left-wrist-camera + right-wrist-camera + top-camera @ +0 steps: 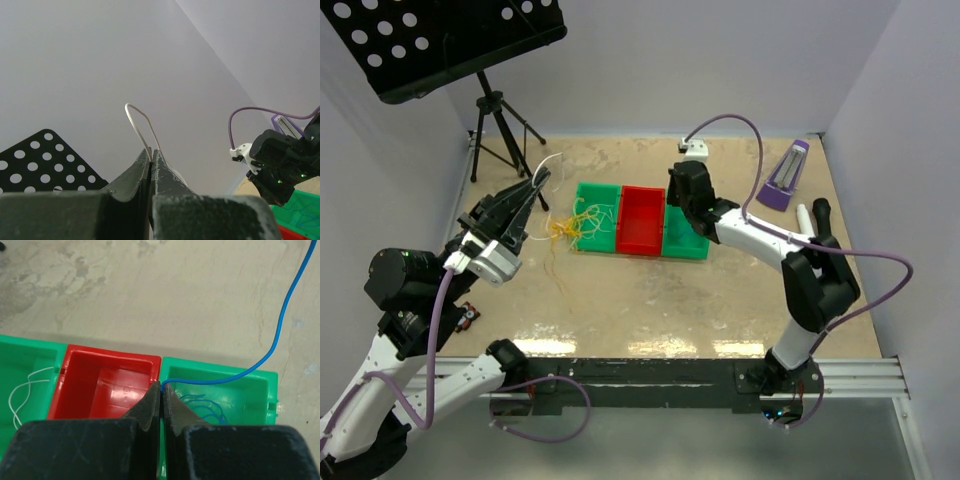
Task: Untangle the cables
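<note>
Left gripper [151,152] clamped on white cable [134,111], high above tabletop [650,300]. Right gripper [161,388] pinches blue cable [280,335] over green bin [260,377]. Advisable: feed blue in slowly, keeping strands apart.

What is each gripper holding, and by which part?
The left gripper pinches the white cable just below a loop sticking up past its fingers. The right gripper pinches the blue cable at a bend by the rim of the green bin.
</note>
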Robot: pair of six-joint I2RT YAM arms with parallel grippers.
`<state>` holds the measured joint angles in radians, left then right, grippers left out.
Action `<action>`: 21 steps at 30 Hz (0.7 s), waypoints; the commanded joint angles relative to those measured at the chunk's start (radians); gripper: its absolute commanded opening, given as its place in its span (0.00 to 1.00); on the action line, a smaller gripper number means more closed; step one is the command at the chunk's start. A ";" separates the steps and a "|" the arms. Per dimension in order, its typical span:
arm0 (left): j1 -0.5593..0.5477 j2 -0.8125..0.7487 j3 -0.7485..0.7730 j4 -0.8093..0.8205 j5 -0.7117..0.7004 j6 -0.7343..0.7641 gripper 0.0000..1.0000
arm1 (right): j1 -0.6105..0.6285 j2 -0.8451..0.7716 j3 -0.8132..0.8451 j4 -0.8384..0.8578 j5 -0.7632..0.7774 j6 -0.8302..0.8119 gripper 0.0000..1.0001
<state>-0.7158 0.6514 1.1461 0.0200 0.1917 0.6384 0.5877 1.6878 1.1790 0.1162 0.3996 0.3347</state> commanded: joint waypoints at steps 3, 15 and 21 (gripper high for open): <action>-0.002 -0.002 0.000 0.029 0.008 -0.022 0.00 | -0.020 0.062 -0.004 -0.065 -0.057 0.156 0.00; -0.001 0.004 0.001 0.035 0.008 -0.026 0.00 | -0.022 0.108 -0.064 -0.090 -0.071 0.245 0.00; -0.001 0.013 0.012 0.038 0.018 -0.029 0.00 | -0.023 0.079 -0.045 -0.115 -0.079 0.254 0.30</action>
<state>-0.7158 0.6533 1.1461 0.0208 0.1967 0.6365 0.5682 1.8091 1.1141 0.0135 0.3298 0.5644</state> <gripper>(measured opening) 0.021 0.271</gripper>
